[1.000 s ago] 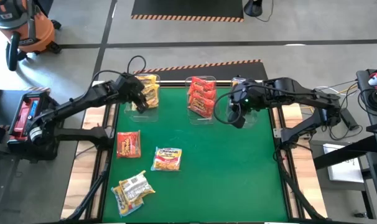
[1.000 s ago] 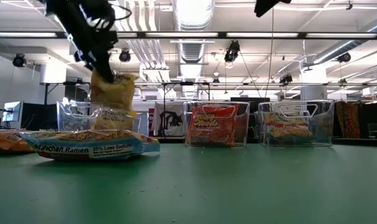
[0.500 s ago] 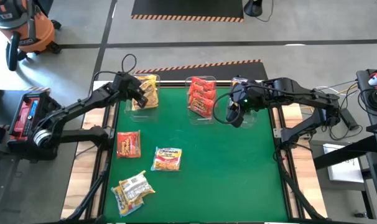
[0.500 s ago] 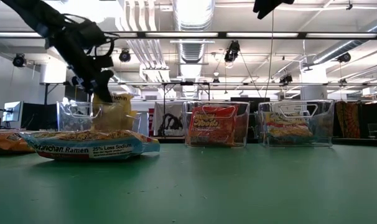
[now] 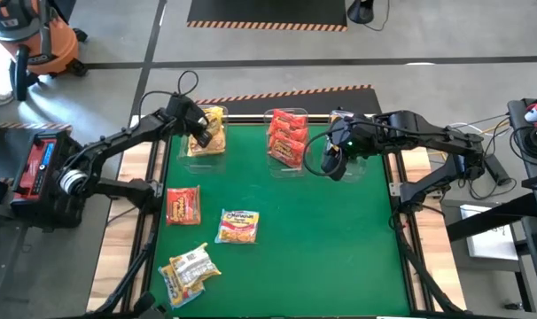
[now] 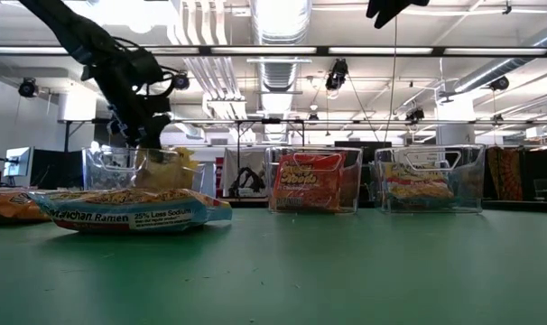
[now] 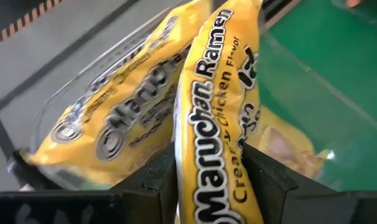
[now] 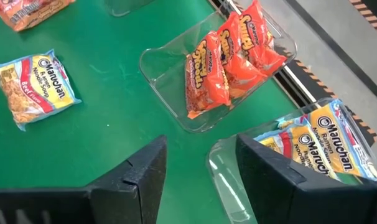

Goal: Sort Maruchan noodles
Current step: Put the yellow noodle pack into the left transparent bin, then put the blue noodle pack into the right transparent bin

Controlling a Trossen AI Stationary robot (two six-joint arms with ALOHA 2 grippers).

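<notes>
My left gripper [image 5: 200,135] is over the clear left bin [image 5: 217,146] at the table's far edge, shut on a yellow Maruchan noodle packet [image 7: 221,106]. Another yellow packet [image 7: 114,127] lies in that bin. Red packets [image 8: 229,59] fill the middle bin [image 5: 286,137], and pale packets [image 8: 319,146] fill the right bin. A red packet [image 5: 183,206], a pale one [image 5: 237,226] and two overlapping ones lie on the green table. My right gripper [image 8: 201,168] hangs open and high near the right bin. My left gripper pinches the yellow packet's two flat faces [image 7: 207,183] between its two fingers [image 7: 156,182], with the packet standing edge-on in the gap. The fingers slant down from the table's left side. The packet reaches down past them into the left bin [image 6: 161,167].
The three clear bins stand in a row along the far edge. The green mat [image 5: 339,257] has free room on its right half. Wooden strips edge the table on both sides. Lab benches and ceiling lights show behind the bins in the low view.
My left gripper has gone down and toward the far edge with the yellow packet. The packet hung above the left bin's rim a second ago; now it sits mostly inside the bin's walls.
</notes>
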